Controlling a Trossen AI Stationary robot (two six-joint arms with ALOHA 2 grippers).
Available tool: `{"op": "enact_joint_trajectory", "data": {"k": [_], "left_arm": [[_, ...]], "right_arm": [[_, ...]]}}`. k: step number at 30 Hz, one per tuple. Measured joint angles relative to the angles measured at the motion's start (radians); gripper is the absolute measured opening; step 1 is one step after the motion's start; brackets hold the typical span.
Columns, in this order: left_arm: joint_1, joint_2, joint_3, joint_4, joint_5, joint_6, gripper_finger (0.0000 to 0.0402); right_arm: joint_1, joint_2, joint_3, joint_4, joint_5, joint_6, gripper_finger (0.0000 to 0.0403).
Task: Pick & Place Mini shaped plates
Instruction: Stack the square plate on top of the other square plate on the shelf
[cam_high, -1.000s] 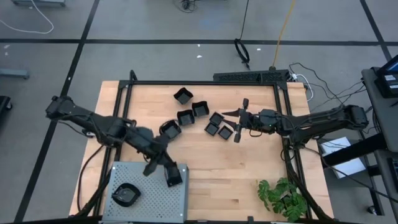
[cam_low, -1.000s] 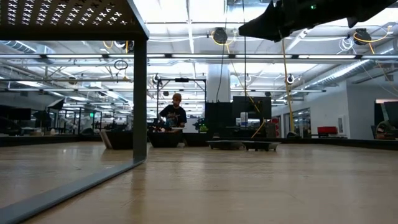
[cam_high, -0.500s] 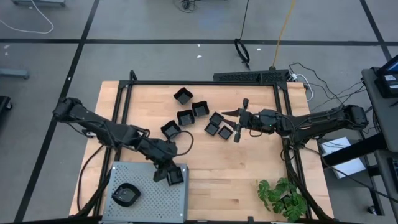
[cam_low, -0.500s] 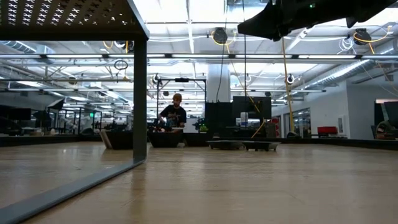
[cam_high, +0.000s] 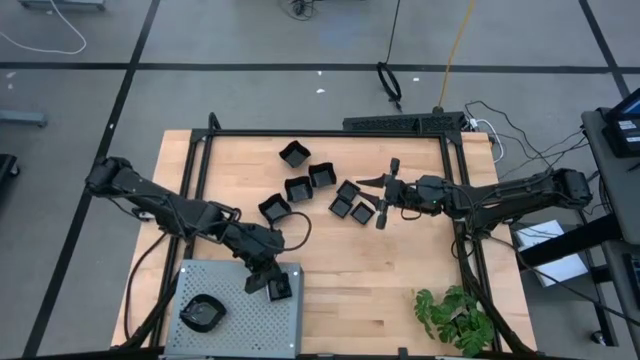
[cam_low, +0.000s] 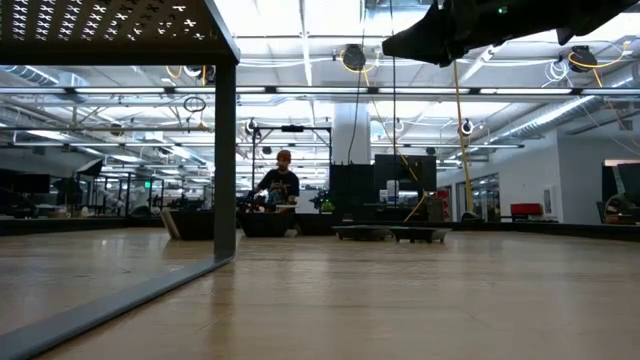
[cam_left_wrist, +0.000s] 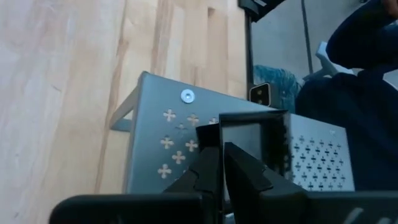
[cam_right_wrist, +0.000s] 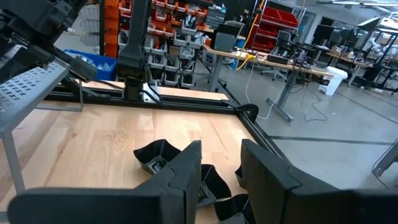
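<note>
Two matte black jointed arms with dark cables alongside; each tool (cam_high: 277, 288) has two blocky, angular black fingers (cam_right_wrist: 186, 171).

- Nine mini shaped plates (cam_high: 298, 188): seven on the worktop (cam_high: 380, 260), two at the tray
- One perforated grey tray (cam_high: 240, 320)
- Two arms, one pincer each
- One potted plant (cam_high: 455, 315)

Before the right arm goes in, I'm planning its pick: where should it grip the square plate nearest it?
Probably the free wall on the right gripper's side, coming from above with one finger inside the plate and one outside. It sits open side up with thin raised walls, and another plate crowds its far side.
</note>
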Motion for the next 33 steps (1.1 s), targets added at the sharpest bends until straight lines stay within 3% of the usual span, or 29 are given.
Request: {"op": "enact_joint_trajectory", "data": {"k": [14,18,21,24,28,31,33], "left_arm": [[-0.015,-0.090,0.000,0.009,0.004,0.043,0.0171],[-0.020,-0.136,0.000,0.028,-0.070,0.119,0.0198],[-0.018,-0.146,0.000,0.049,-0.172,0.222,0.0211],[-0.005,-0.146,0.000,0.069,-0.285,0.366,0.0218],[0.050,-0.143,0.000,0.096,-0.404,0.507,0.0216],[0.116,-0.140,-0.037,0.180,-0.420,0.569,0.0209],[0.171,-0.139,-0.094,0.297,-0.360,0.609,0.0202]], "right_arm": [[0.001,0.000,0.001,0.001,-0.003,0.058,0.0100],[0.002,0.000,0.001,-0.005,-0.003,0.107,0.0100],[0.002,0.000,0.001,-0.044,-0.002,0.119,0.0100],[0.001,0.000,0.001,-0.106,0.022,0.251,0.0100],[-0.023,0.014,0.002,-0.299,0.059,0.372,0.0100],[-0.052,0.051,-0.003,-0.411,0.058,0.446,0.0100],[-0.071,0.083,-0.033,-0.396,0.056,0.486,0.0100]]}}
